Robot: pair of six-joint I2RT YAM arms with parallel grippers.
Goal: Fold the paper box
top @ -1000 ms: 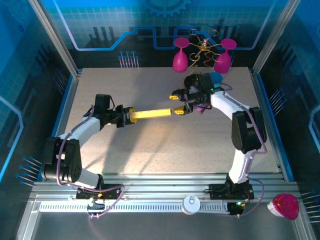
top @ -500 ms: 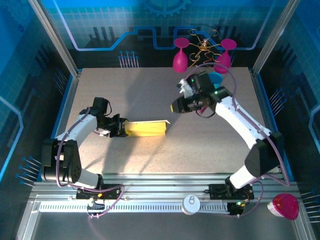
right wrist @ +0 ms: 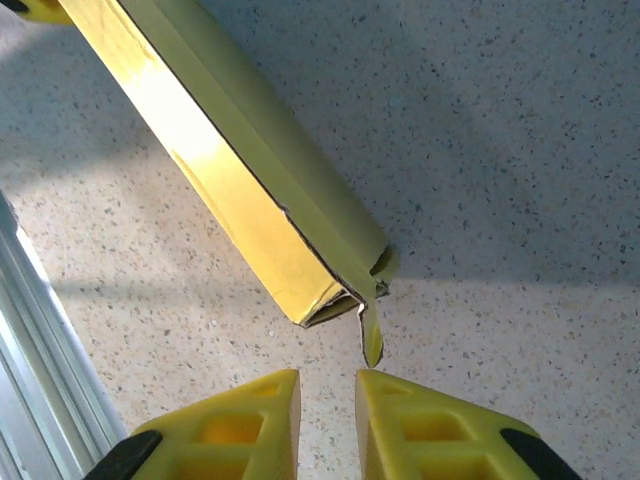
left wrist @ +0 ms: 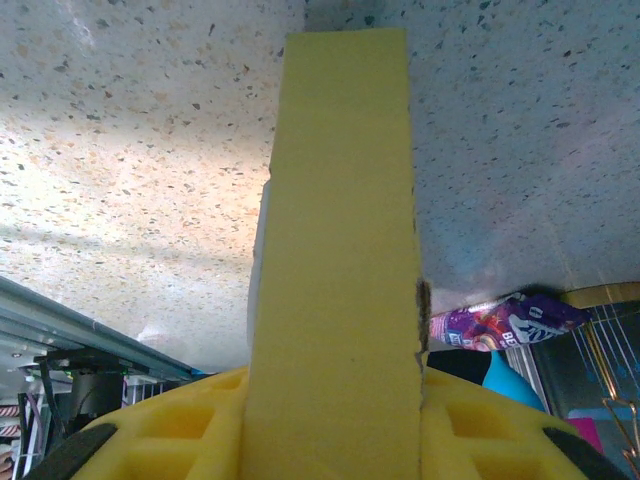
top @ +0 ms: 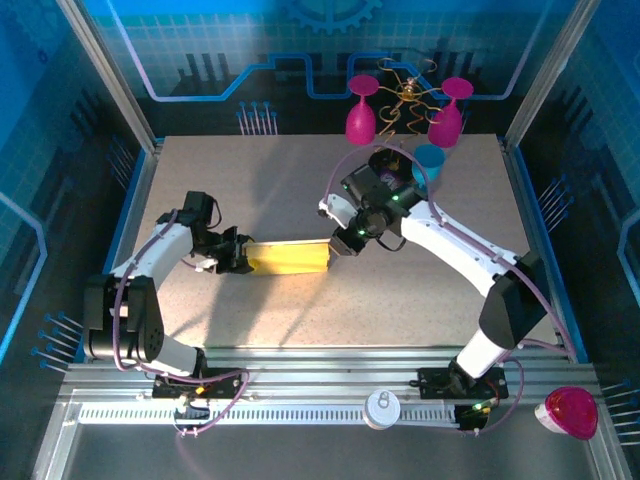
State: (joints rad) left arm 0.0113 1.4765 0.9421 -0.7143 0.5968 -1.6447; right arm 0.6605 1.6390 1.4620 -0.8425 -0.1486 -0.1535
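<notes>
**Yellow box held flat near mid-table, under blue light**

The table [top: 300,190] is a pale, speckled stone-look surface, lit warm toward 9 o'clock and shadowed where the arms cross it. Blue walls [top: 200,50] printed with circuit lines and a grid close the cell on three sides. A ribbed aluminium rail [top: 300,365] runs along the 6 o'clock edge, where a white round disc [top: 382,408] sits. A pink dome [top: 570,412] rests at 5 o'clock, off the tabletop.

At the 12 o'clock edge stand two magenta wine glasses [top: 360,112], with a gold wire ornament [top: 405,92] between them. A blue cup [top: 430,160] stands at about 1 o'clock. The left wrist camera catches a purple snack packet [left wrist: 500,325] lying near it.

The paper box [top: 290,258] lies as a long flattened sleeve just toward 9 o'clock of the table's middle. The left gripper [top: 243,262] is clamped on its 9 o'clock end. The right gripper [right wrist: 327,395] sits just off the 3 o'clock end, its jaws drawn nearly together with only a thin slit between them and nothing in it. A small loose flap [right wrist: 371,335] at that end points toward its fingertips.
</notes>
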